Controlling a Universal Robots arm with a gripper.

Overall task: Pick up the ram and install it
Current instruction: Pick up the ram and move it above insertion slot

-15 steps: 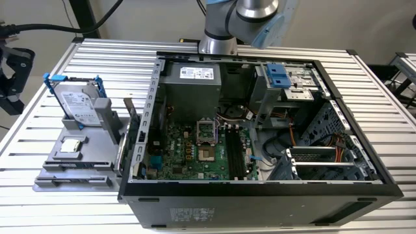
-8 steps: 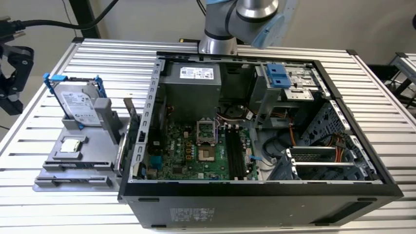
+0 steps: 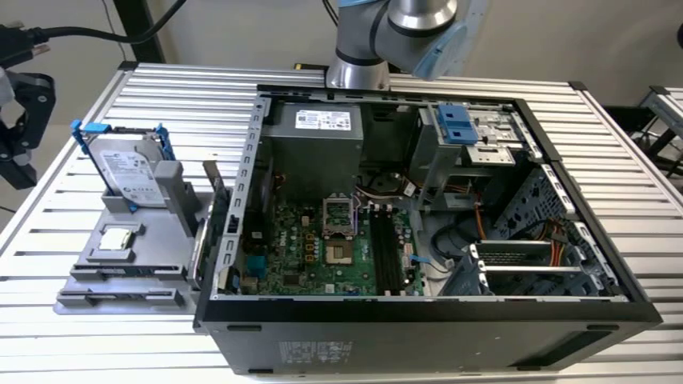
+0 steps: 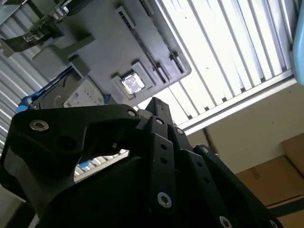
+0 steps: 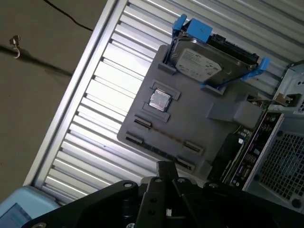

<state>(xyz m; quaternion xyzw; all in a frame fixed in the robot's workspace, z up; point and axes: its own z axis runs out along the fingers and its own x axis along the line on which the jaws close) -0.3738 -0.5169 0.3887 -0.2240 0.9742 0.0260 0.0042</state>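
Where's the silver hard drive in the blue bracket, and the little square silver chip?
Silver hard drive in blue bracket [image 5: 202, 64], first wrist view, on its label.
Small square silver chip [image 5: 160, 100], first wrist view, middle of its lid.

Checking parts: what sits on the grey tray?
A hard drive standing in a blue bracket, a silver processor chip in a recess, and seemingly the ram in a slot. The tray behind the drive is hidden.
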